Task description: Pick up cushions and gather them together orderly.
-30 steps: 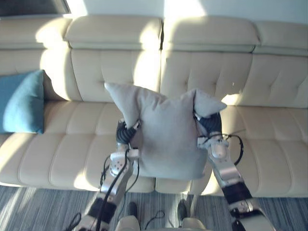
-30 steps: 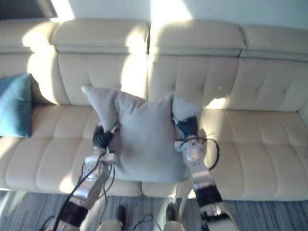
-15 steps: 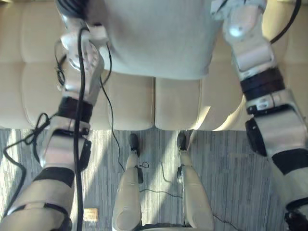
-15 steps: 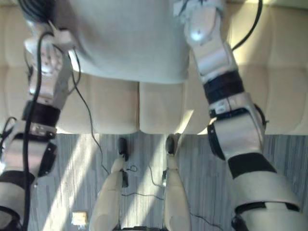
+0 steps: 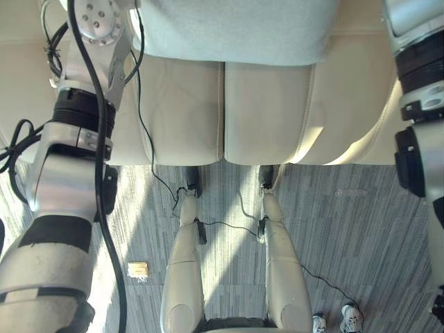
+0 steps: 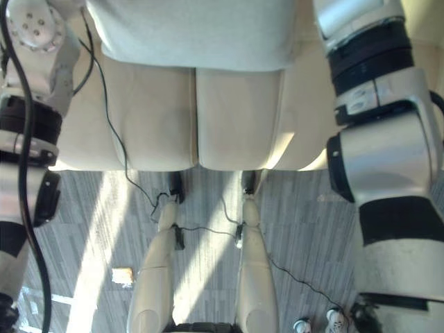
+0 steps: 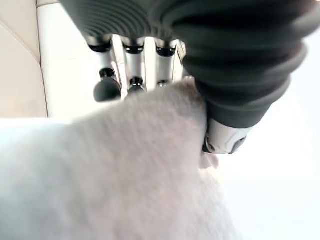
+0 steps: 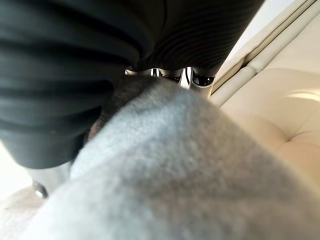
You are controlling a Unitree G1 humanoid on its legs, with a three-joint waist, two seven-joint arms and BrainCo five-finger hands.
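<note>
left wrist view: left hand [image 7: 134, 62] pinches grey cushion [image 7: 125, 170] | eyes: sofa [image 5: 263, 111] below

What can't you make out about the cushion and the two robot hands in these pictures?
Cushion: the top edge of both eye views cuts off all but its lower part.
Right robot hand: its grip is buried under cushion cloth in the right wrist view.
Left robot hand: it pinches the cloth, which hides how deep, in the left wrist view.
Tan scrap on the floor: too small to identify.
</note>
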